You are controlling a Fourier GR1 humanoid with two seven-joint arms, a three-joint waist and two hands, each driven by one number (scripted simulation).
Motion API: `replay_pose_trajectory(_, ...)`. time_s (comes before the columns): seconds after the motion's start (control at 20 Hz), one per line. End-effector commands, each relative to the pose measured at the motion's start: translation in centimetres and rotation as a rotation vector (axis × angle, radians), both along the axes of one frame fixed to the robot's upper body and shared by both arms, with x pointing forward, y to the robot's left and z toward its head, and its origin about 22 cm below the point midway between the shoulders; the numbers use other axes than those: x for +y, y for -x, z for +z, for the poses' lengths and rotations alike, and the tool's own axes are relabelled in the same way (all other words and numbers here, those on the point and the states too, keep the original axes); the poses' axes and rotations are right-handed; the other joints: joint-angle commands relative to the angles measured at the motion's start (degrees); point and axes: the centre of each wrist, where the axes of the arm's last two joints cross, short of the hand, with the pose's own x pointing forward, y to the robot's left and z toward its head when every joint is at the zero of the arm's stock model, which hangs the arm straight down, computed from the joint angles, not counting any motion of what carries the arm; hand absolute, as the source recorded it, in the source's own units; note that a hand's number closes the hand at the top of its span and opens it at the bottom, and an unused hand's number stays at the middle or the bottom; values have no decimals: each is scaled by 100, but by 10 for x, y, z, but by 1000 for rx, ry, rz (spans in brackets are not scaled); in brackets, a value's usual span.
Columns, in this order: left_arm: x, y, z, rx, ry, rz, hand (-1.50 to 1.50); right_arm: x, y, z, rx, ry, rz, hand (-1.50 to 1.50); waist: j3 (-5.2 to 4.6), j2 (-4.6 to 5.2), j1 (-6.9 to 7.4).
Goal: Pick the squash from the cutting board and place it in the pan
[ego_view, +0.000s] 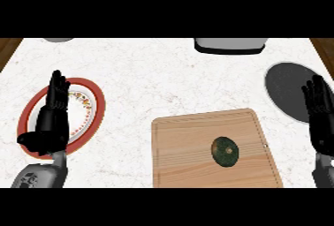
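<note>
A dark green squash [225, 151] lies on the wooden cutting board [189, 154], right of its middle. The dark grey pan [287, 90] sits at the counter's right edge, beyond the board's far right corner. My right hand [321, 117] stands open at the right edge, fingers up, over the pan's near right side and apart from the squash. My left hand [52, 112] rests open at the left, fingers up, above a plate.
A red-rimmed plate [91, 95] lies under my left hand. A grey and black appliance [229, 45] stands at the counter's far edge. A grey object [58, 40] peeks in at the far left. Wooden counter edges show in both far corners.
</note>
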Motion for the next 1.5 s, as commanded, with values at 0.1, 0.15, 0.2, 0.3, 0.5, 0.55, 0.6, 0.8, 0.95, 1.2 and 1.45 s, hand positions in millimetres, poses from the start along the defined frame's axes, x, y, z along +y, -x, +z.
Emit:
replay_pose_trajectory(0.1,-23,3,-6,36,26,-173,0,54,-28,33,-103,-60,544,150,117,-113,153)
replay_pose_trajectory(0.15,-25,5,-7,45,28,-224,0,73,-28,40,-133,-77,706,150,116,-125,228)
replay_pose_trajectory(0.2,-39,3,-6,46,45,-286,0,91,-31,46,-155,-86,851,150,121,-95,286)
replay_pose_trajectory(0.3,-51,14,-21,126,108,-361,0,37,-35,71,-120,389,709,150,79,-103,61)
replay_pose_trajectory(0.5,-56,26,-25,109,117,-391,0,-9,-18,23,-97,-17,914,-150,123,-114,-10)
replay_pose_trajectory(0.55,-43,31,-30,138,124,-397,0,-9,-25,43,-111,22,963,-150,115,-125,-8)
replay_pose_trajectory(0.6,-64,22,-29,143,128,-403,0,-20,-29,32,-125,57,967,-150,120,-100,-7)
replay_pose_trajectory(0.8,-61,35,-27,146,136,-406,0,-40,-41,51,-175,263,953,-150,117,-118,19)
replay_pose_trajectory(0.95,-51,26,-29,140,131,-414,0,-35,-49,67,-163,358,1002,-150,113,-114,11)
replay_pose_trajectory(1.2,-52,26,-19,128,139,-417,0,-6,-56,96,-81,577,1074,-150,109,-129,19)
replay_pose_trajectory(1.45,-33,21,-32,143,127,-376,0,54,-47,99,-17,810,1138,-150,101,-133,-27)
